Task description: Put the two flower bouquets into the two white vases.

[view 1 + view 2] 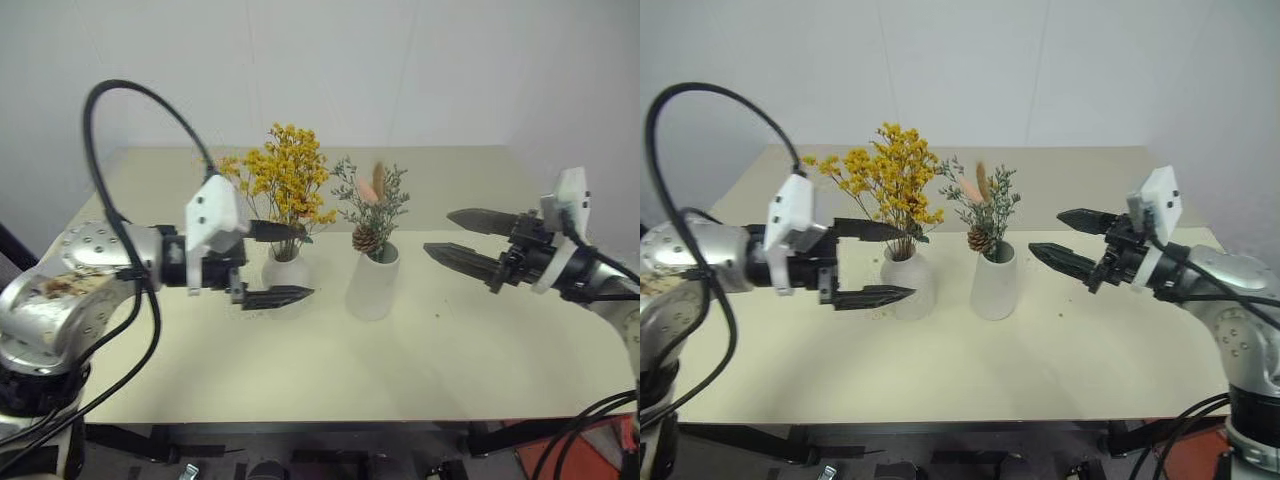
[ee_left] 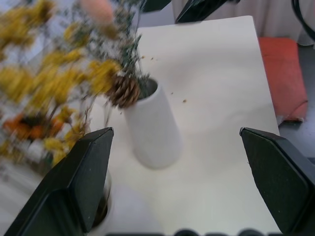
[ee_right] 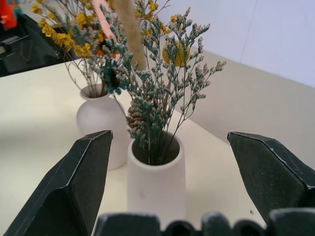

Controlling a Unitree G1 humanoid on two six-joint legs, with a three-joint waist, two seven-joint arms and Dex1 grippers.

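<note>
Our left gripper (image 1: 272, 262) and right gripper (image 1: 462, 238) hover, jaws apart and empty, flanking two white vases (image 1: 373, 283) holding both bouquets (image 1: 285, 183).

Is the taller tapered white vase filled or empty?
Filled: the taller tapered white vase stands upright with the grey-green sprig bunch with a brown pinecone rising from its mouth.

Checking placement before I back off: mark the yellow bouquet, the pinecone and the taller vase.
yellow bouquet (image 1: 885, 175), right eye view, flower head.
pinecone (image 1: 366, 239), left eye view, its body.
taller vase (image 1: 993, 290), right eye view, front wall.
</note>
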